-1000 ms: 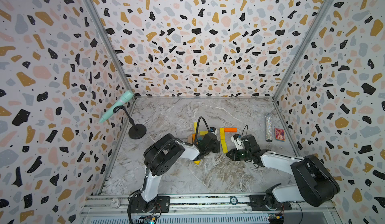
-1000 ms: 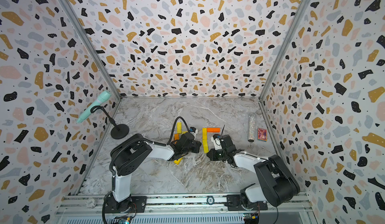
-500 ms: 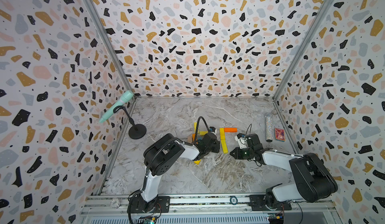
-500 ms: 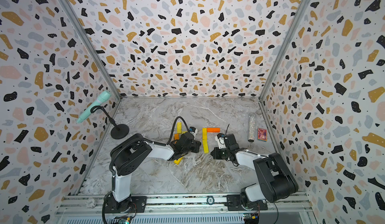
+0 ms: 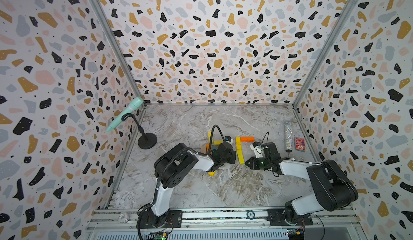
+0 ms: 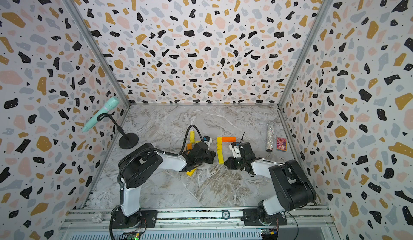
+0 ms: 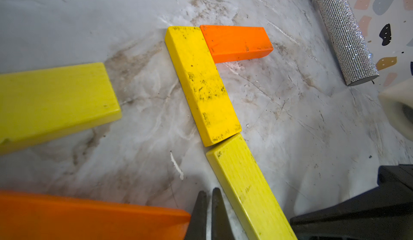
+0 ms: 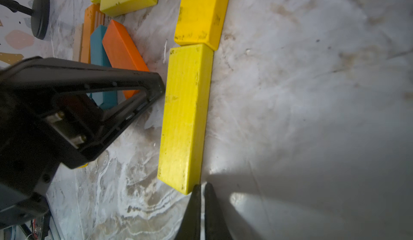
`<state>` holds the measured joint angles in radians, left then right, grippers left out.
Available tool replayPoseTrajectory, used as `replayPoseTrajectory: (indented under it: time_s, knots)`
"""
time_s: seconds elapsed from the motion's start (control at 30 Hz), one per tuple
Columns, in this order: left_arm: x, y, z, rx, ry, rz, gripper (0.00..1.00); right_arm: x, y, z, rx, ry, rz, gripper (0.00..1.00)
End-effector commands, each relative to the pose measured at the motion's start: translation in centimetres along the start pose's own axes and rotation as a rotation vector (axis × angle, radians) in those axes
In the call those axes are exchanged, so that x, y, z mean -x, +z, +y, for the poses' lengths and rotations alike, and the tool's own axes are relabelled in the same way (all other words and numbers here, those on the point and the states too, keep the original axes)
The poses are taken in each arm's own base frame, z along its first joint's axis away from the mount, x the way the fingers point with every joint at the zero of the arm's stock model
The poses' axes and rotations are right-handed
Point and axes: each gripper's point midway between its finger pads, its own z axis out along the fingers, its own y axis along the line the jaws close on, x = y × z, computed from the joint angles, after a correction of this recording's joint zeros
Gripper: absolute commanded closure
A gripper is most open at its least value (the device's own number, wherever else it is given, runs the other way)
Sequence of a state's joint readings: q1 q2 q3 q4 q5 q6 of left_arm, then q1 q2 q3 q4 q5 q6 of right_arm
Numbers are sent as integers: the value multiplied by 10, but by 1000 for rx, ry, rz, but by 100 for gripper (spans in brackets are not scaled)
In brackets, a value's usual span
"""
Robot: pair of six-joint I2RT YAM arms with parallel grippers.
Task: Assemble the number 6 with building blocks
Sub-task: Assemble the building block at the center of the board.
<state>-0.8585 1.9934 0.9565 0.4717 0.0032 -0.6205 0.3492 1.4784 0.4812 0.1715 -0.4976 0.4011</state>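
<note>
Terrazzo-patterned walls close in a marble-look table [image 5: 201, 187], where the number 6 is about half built. An orange plank [image 7: 235, 43] forms the top bar, its end butted against the side of an upper yellow plank [image 7: 201, 82]. A lower yellow plank [image 7: 245, 187] carries the left stroke on from that one, end to end, though the joint looks slightly stepped.

The left pincer [image 7: 209, 192] is closed on nothing, its tips just beside the lower yellow plank's long edge. The right pincer [image 8: 202, 187] is also closed and empty, its tip at that plank's near corner. Both seem to be nudging the plank into line rather than picking anything up.

By my count three planks are laid. The square lower loop is not yet started and needs a bottom bar, a right side and a middle bar. Spare blocks [image 8: 107, 49] in orange, teal and yellow lie heaped beside the left arm.
</note>
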Motion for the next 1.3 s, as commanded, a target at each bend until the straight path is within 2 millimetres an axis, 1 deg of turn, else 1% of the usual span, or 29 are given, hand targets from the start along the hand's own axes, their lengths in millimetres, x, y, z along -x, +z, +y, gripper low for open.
replayPoseTrajectory:
  time_s: [0.0, 0.07, 0.17, 0.27, 0.43, 0.53, 0.67, 0.77, 0.87, 0.97, 1.07, 1.17, 1.27]
  knots:
    - [-3, 4, 3, -6, 2, 9, 100, 3, 1, 0, -12, -5, 2, 91]
    - [-3, 4, 3, -6, 3, 8, 100, 2, -1, 0, -15, -3, 1, 91]
    - [-4, 5, 3, -6, 0, 9, 100, 3, -3, 5, 5, -8, -12, 91]
    - [-5, 5, 4, -4, 1, 9, 100, 2, -2, 8, 11, -9, -9, 91]
    - [-6, 5, 4, -3, 1, 11, 100, -2, 5, 5, 11, -3, 9, 91]
    - [-6, 5, 5, 0, -1, 10, 100, -1, 5, 2, -4, 1, 11, 91]
    - [-6, 5, 5, 0, -1, 9, 100, -1, -2, -1, -34, 3, 5, 91]
    - [-6, 4, 5, 1, -3, 10, 100, -4, -9, 4, -27, 4, 4, 91]
    - [-5, 2, 5, 2, -5, 8, 100, -12, -14, 13, -6, -3, 2, 91]
    - [2, -5, 2, -3, -7, -17, 100, -19, -14, 25, 30, -23, 7, 91]
    - [11, -10, -2, -5, 8, -34, 100, -22, -10, 31, 48, -30, 11, 91]
    - [17, -14, -5, -8, 13, -42, 100, -24, -4, 29, 47, -27, 24, 91]
    - [29, -27, -13, -28, 8, -80, 100, -24, 1, 25, 35, -23, 31, 91]
